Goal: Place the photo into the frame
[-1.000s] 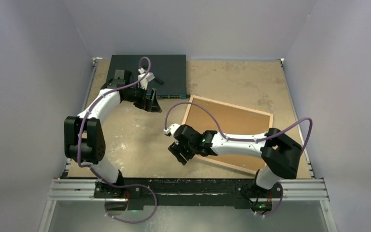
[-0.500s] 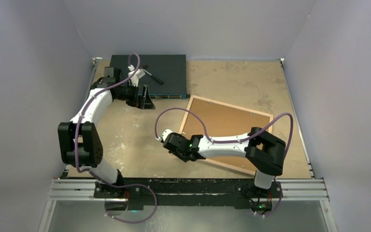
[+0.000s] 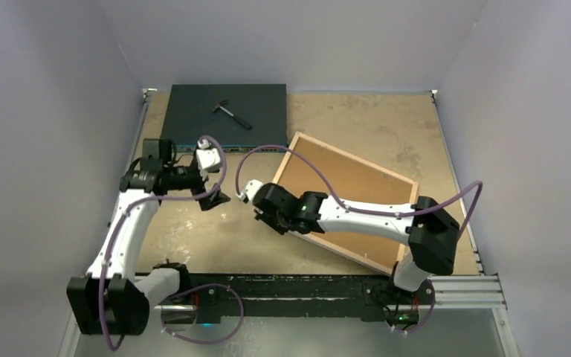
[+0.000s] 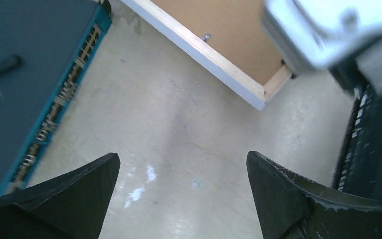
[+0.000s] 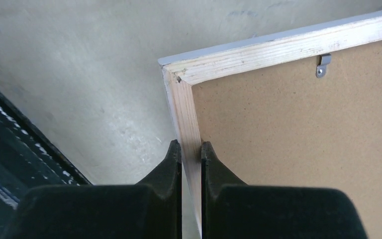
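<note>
though the frame is gripped, no photo is in sight

because it lies back-up, the large thin-railed rectangular picture frame with its light wood rim [image 5: 278, 50] shows only its rear. it rests askew on the right half of the scuffed beige table [image 3: 386, 119], and a plain brown backing board [image 3: 349, 182] fills its opening. a small metal clip [image 5: 322, 64] sits on the left rail against the board. the right pincer [image 5: 191, 147] is closed on the frame's near rail just short of its corner, one finger on the outside and one on the board side. whether that corner is raised off the table cannot be told.

the glossy photo itself appears in no view. it may be sealed under the board or not yet brought in, and the pictures cannot settle which. so the task's progress is uncertain: either the loading is done and the frame only needs turning over, or the main step is not yet done.

the left pincer [image 4: 182, 155] hangs wide open and empty over bare table, between the frame's corner and the flat dark box with ports [image 3: 201, 111] at the far left. a small hammer-like tool [image 3: 230, 113] lies on that box. the frame's white front faces down, and the right arm hides part of its near rail.
</note>
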Action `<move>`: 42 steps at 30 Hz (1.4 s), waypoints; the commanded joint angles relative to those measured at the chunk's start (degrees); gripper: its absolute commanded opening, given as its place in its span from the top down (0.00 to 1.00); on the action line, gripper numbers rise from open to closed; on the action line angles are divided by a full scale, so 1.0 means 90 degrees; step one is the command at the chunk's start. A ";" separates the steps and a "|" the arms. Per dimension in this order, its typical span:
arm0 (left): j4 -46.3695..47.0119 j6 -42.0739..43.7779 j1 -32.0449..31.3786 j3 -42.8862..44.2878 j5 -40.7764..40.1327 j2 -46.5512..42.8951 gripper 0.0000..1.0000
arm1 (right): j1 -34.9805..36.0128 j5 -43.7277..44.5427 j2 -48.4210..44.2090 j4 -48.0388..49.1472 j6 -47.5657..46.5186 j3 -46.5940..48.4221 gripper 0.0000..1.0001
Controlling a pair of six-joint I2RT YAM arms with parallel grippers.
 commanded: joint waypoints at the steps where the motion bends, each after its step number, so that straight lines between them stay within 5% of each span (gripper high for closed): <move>1: 0.0077 0.2159 0.0027 -0.0545 0.0219 -0.0912 0.03 | -0.0241 -0.0664 -0.0603 0.0486 0.0207 0.0650 1.00; 9: 0.1900 0.3716 -0.0069 -0.1771 0.0415 -0.3028 0.08 | -0.1003 -0.1998 -0.0915 0.0612 0.0123 0.1297 1.00; 15: 0.2409 0.6348 -0.0358 -0.2211 0.0756 -0.3499 0.10 | -0.1061 -0.2347 -0.0625 0.0353 0.0022 0.1916 1.00; 21: 0.0659 0.9501 -0.0967 -0.1770 0.0541 -0.2778 0.09 | -0.1076 -0.2553 -0.0339 0.0162 -0.0018 0.2505 1.00; 35: 0.1655 0.8968 -0.1786 -0.1932 -0.0278 -0.2595 0.19 | -0.1075 -0.3140 -0.0388 -0.0099 -0.0028 0.2773 1.00; 42: 0.1725 0.8466 -0.1880 -0.1961 -0.0361 -0.2650 0.55 | -0.1074 -0.3235 -0.0579 -0.0096 0.0006 0.2646 1.00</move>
